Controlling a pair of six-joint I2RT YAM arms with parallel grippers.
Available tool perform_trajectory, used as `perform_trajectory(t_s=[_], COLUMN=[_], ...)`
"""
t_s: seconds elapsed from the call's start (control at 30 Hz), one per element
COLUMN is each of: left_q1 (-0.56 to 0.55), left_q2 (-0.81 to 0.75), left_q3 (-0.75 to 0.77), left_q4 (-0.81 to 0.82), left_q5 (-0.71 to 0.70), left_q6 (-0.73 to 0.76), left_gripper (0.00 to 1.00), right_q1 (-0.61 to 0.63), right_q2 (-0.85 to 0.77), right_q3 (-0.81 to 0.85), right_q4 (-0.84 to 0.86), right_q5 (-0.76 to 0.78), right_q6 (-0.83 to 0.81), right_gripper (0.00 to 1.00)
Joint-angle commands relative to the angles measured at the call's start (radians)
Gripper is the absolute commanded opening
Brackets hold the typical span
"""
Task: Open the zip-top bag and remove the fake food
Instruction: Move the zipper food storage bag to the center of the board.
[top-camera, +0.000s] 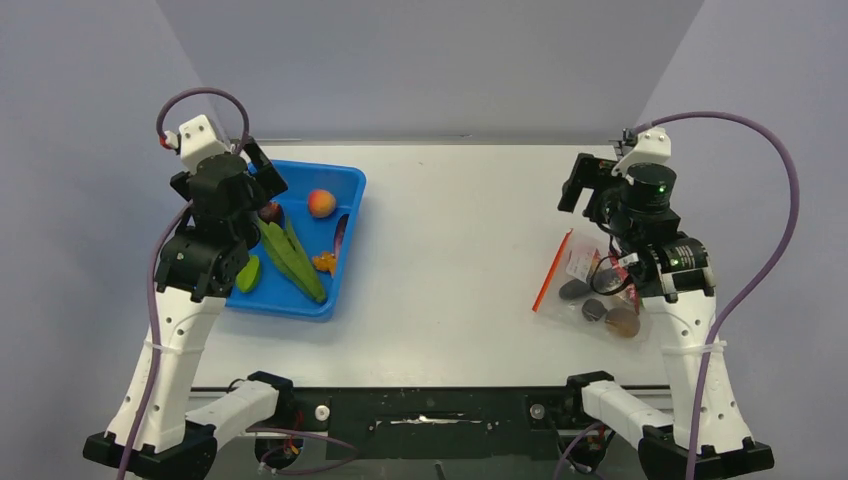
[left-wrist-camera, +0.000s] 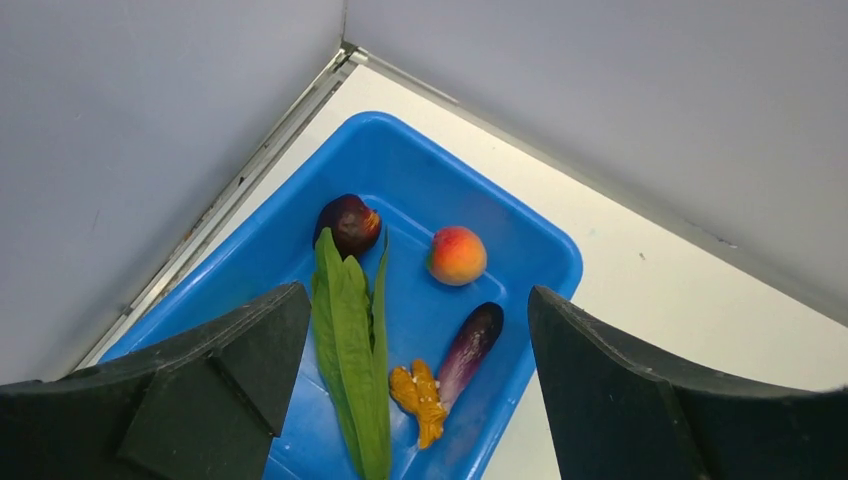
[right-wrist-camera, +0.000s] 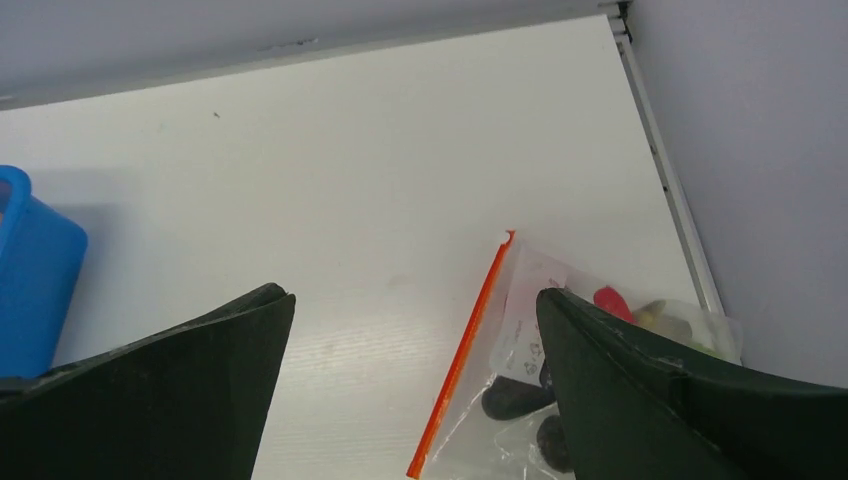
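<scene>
The zip-top bag (top-camera: 592, 292) lies flat on the white table at the right, its orange-red zipper strip (top-camera: 553, 270) facing the table's middle. Inside it is fake food: dark pieces (top-camera: 575, 290) and a brownish round one (top-camera: 622, 322). The right wrist view shows the bag (right-wrist-camera: 520, 340), its strip (right-wrist-camera: 465, 355), a dark piece (right-wrist-camera: 510, 398) and a red piece (right-wrist-camera: 610, 300). My right gripper (top-camera: 598, 185) (right-wrist-camera: 415, 293) hangs open above the bag's far end, holding nothing. My left gripper (top-camera: 262, 172) (left-wrist-camera: 418, 295) is open and empty over the blue tray.
The blue tray (top-camera: 350, 215) (left-wrist-camera: 560, 250) at the left holds long green pods (left-wrist-camera: 350, 340), an orange-pink peach (left-wrist-camera: 457, 256), a purple aubergine (left-wrist-camera: 470, 345), a small orange piece (left-wrist-camera: 420, 395) and a dark plum (left-wrist-camera: 347, 222). Grey walls close the back and sides.
</scene>
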Motion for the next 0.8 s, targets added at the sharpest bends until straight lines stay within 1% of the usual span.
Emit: perform_trajectory(t_s=[0.0,0.07,0.17,0.23,0.3,0.47,0.53,0.57,0.67,0.77], left_q1=[0.017,0.024,0.035,0.044,0.053,0.066,0.042,0.017,-0.081,-0.168], left_q2=[-0.039,-0.053,-0.071,-0.081,-0.092,-0.096,-0.066,-0.041,0.027,0.089], left_q3=[-0.063,-0.108,-0.175,-0.217,-0.270,-0.411,-0.427,-0.423,-0.378,-0.354], left_q4=[0.064,0.083,0.113,0.123,0.153,0.338,0.372,0.359,0.320,0.331], left_q5=[-0.002,0.023,0.126,0.204,0.294,0.568,0.652,0.676,0.681,0.712], left_q6=[-0.008,-0.001,0.022,-0.005,-0.023,-0.097,-0.111,-0.097,-0.054,-0.040], left_gripper=[0.80,0.81,0.82,0.82,0.84,0.85,0.84,0.83,0.82,0.82], right_q1=[-0.025,-0.039,-0.058,-0.073,-0.086,-0.113,-0.124,-0.130,-0.146,-0.165], right_q2=[-0.056,-0.086,-0.125,-0.134,-0.123,-0.021,0.036,0.066,0.150,0.222], right_q3=[-0.105,-0.184,-0.293,-0.355,-0.398,-0.454,-0.463,-0.469,-0.496,-0.530], right_q4=[0.026,0.049,0.082,0.080,0.061,0.009,-0.008,-0.011,0.011,0.051], right_q5=[-0.003,-0.011,-0.020,-0.004,0.024,0.084,0.099,0.103,0.094,0.055], right_q6=[0.080,0.110,0.135,0.156,0.176,0.219,0.242,0.251,0.266,0.279], right_gripper=[0.98,0.98,0.98,0.98,0.98,0.98,0.98,0.98,0.98,0.98])
